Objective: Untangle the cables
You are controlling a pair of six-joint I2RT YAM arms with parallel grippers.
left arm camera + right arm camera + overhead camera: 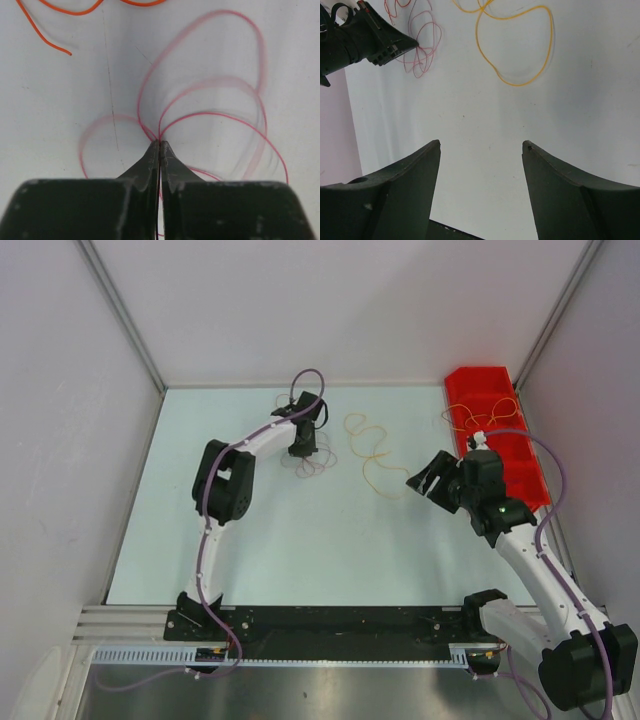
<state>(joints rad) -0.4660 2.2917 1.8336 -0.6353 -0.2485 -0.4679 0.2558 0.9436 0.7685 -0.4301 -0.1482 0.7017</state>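
Note:
My left gripper is at the back middle of the table, shut on a thin red cable whose loops fan out from its tips. The same red and pinkish loops show in the right wrist view by the left gripper's tip. An orange-yellow cable lies in curls on the table right of it, also in the right wrist view. An orange cable end lies at top left in the left wrist view. My right gripper is open and empty above bare table.
A red bin stands at the back right with yellow cable loops draped over it. Grey walls close the table at left, back and right. The arm bases sit on a black rail at the near edge.

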